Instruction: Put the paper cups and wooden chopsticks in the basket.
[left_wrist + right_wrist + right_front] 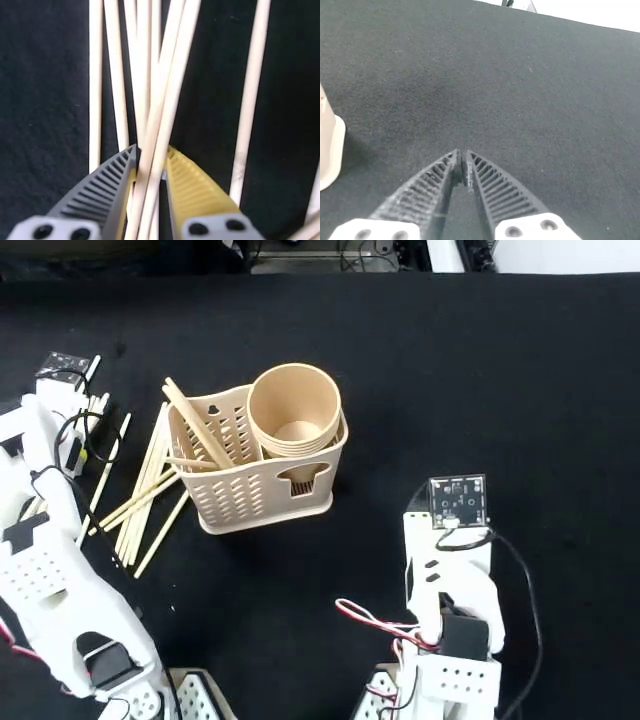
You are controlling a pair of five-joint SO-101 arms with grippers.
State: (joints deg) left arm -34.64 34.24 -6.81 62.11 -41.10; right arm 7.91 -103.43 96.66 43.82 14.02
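A beige slotted basket (250, 498) is seen on a black table (480, 370). Tan paper cups (295, 415) are nested in one of its compartments, and a few pale wooden chopsticks (195, 425) are leaned in the other. More are fanned out flat just beside the basket, and some of these are clamped by the left gripper (150, 152). The right gripper (462, 159) is held closed on nothing, near the basket's opposite side.

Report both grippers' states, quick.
Left gripper: closed on wooden chopsticks.
Right gripper: closed, holding nothing.
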